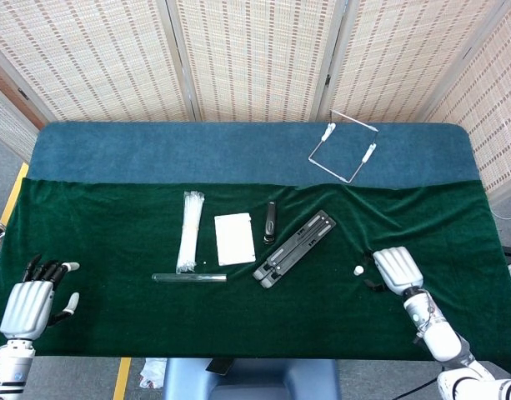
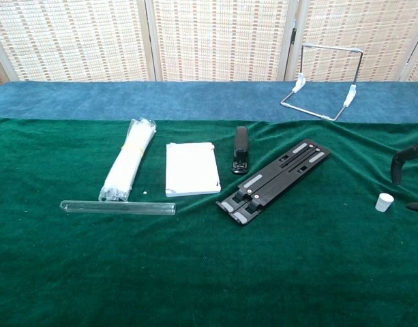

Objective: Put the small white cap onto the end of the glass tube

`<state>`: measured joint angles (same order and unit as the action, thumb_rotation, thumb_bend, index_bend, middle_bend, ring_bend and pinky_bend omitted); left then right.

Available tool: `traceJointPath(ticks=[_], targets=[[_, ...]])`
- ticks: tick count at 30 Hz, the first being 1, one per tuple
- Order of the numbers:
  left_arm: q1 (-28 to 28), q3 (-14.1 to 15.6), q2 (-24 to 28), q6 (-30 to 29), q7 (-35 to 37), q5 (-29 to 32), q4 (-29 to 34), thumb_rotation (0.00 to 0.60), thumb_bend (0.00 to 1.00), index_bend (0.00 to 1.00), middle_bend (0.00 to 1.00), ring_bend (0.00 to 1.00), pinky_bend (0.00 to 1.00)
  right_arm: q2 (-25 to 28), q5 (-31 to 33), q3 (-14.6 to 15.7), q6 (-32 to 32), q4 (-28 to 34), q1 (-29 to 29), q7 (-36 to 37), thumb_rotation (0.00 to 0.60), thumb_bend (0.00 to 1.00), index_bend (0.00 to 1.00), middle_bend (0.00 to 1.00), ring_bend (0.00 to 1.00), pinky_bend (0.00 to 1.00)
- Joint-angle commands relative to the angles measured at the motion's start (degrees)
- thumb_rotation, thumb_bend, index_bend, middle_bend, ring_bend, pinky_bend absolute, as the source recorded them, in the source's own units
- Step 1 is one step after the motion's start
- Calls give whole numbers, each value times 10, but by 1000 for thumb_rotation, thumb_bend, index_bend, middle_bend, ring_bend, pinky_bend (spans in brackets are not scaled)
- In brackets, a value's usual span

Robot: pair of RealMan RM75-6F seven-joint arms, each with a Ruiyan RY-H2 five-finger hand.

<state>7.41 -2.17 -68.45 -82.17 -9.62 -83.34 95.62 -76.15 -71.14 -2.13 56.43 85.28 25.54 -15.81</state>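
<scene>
A: Where does the small white cap (image 2: 384, 201) sit?

B: On the dark green velvety cloth (image 1: 113, 233) of the desk, near the right edge, upright, a stubby little cup shape. The right hand (image 1: 394, 271) is just beside it, with its dark fingertips (image 2: 397, 163) arched on either side of the cap but not touching it, spread and holding nothing.

A: And the glass tube (image 2: 118, 207)?

B: Well apart from the cap, over on the left half. It is a clear, slim cylinder lying flat, just in front of a bundle of white cable ties (image 2: 129, 167) wrapped in a clear sleeve.

A: The left hand (image 1: 32, 300)?

B: At the near left corner of the desk, silver back plate up, black fingers fanned out, nothing in it.

A: What lies between tube and cap?

B: A flat white rectangular pad (image 2: 191, 169), then a narrow black stapler (image 2: 241, 150), then a folded black stand (image 2: 273, 180) of flat bars with grey pads, lying slantwise. At the back, on the blue felt-like strip (image 1: 197, 150), stands a bent wire frame (image 2: 322, 81) with white sleeves on its feet. Woven reed screens (image 1: 263, 58) close the background.
</scene>
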Motion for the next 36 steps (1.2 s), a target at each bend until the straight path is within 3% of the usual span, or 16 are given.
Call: traceJointPath(ticks=[1,17,36], targets=[[-1,0,1,0,1,2,0,600,434,292,307,220,94,-5,7,-3,-11,-7,8,-8,525,352,434,959,1000,1000],[0,2,-2,7,3,6,-6,600,434,288,307,219,89,-15,60,-8,-56,-16,32,-35,522,430,436,959,1000,1000],[0,2,-4,12,8,11,-13,600,434,285,307,219,84,-25,75,-5,-58,-20,41,-44,523,434,470,959,1000,1000]])
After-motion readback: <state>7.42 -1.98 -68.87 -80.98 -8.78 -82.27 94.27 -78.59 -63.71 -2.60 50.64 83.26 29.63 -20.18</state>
